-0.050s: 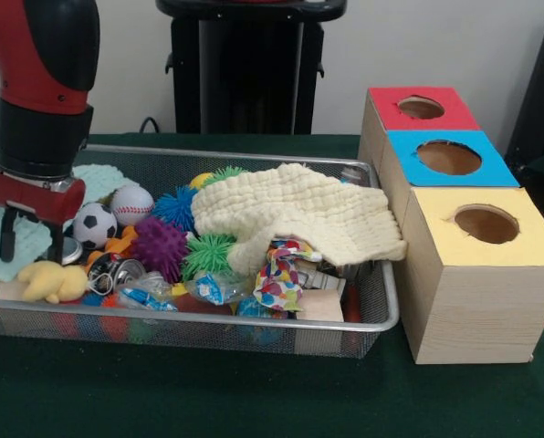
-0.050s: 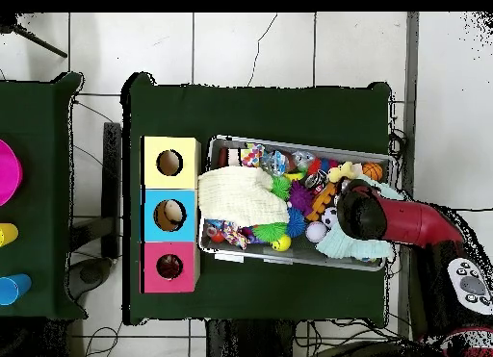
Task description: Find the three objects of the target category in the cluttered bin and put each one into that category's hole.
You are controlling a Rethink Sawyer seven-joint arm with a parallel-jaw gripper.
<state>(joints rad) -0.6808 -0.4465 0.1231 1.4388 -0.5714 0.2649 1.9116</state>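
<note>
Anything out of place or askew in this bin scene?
One thing: the cream quilted cloth lies crumpled over the toys and spills over the wire mesh bin's rim at the end nearest the yellow-topped wooden box, hiding what sits beneath. The rest is ordinary clutter.

My arm, lowered at one side

My gripper point(image 1: 33, 239) points down at a slight tilt, its two dark fingers point(image 1: 8, 234) standing apart; my red and black arm point(image 2: 404, 223) is reaching forward.
</note>
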